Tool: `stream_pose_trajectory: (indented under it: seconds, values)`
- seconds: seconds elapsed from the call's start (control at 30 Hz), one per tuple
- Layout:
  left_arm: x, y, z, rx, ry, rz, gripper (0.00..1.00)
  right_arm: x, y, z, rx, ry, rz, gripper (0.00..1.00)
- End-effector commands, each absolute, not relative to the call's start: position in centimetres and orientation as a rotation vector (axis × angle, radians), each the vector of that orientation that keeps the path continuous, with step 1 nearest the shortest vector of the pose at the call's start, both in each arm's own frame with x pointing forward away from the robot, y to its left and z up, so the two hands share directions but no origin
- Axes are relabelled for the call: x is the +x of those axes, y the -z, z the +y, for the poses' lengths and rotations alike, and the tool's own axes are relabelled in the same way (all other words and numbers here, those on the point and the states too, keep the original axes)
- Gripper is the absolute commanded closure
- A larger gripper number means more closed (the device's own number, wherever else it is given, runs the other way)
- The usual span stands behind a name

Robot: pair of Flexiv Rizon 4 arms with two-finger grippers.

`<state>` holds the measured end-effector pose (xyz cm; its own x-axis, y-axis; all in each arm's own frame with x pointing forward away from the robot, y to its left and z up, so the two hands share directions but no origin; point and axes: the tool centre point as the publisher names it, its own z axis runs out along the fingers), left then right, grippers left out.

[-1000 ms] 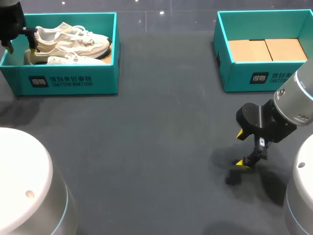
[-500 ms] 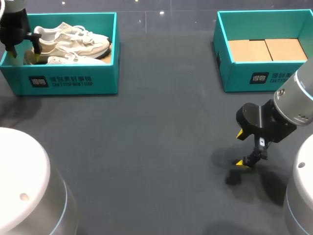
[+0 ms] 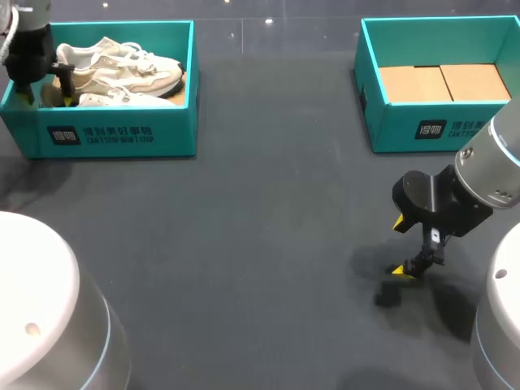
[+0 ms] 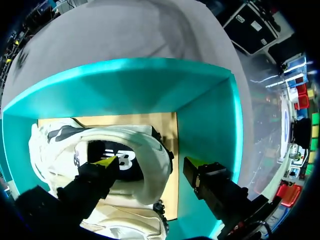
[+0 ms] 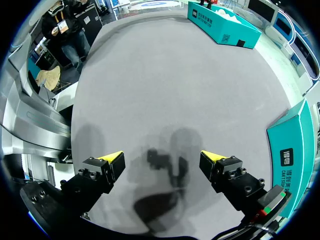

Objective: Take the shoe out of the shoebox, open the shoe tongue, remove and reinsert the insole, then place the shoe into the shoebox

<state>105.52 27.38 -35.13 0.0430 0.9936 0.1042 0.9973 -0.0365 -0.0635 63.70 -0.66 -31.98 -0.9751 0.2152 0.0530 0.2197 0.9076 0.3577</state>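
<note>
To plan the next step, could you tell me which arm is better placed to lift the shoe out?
Left: the left gripper, open, straddles the shoe heel inside the shoebox; the right gripper hangs open over bare table.

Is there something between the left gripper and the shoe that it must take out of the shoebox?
Nothing visible stands between them. The open left gripper is at the shoe inside the shoebox. The heel lies between its fingers, with one tip over the shoe's opening and the other outside the heel, beside the box wall.
</note>
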Motion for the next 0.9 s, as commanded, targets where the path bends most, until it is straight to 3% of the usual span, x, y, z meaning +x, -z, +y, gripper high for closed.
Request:
stream_pose_trajectory:
  seconds: [0.03, 0.7, 0.73, 0.77, 0.9]
  values:
    - [105.3, 35.8, 27.6, -2.185, 0.046, -2.101, 0.17, 63.6, 32.0, -0.7, -0.348, 0.577, -3.058, 0.00]
    - [105.1, 37.9, 28.0, -2.157, 0.044, -2.150, 0.32, 63.6, 32.0, -0.7, -0.348, 0.577, -3.058, 0.00]
    - [105.1, 38.0, 28.1, -2.155, 0.045, -2.151, 0.35, 63.6, 32.0, -0.7, -0.348, 0.577, -3.058, 0.00]
    - [105.1, 38.0, 28.1, -2.151, 0.044, -2.152, 0.47, 63.6, 32.0, -0.7, -0.348, 0.577, -3.058, 0.00]
    - [105.2, 38.3, 28.1, -2.138, 0.049, -2.151, 0.67, 63.6, 32.0, -0.7, -0.348, 0.577, -3.058, 0.00]
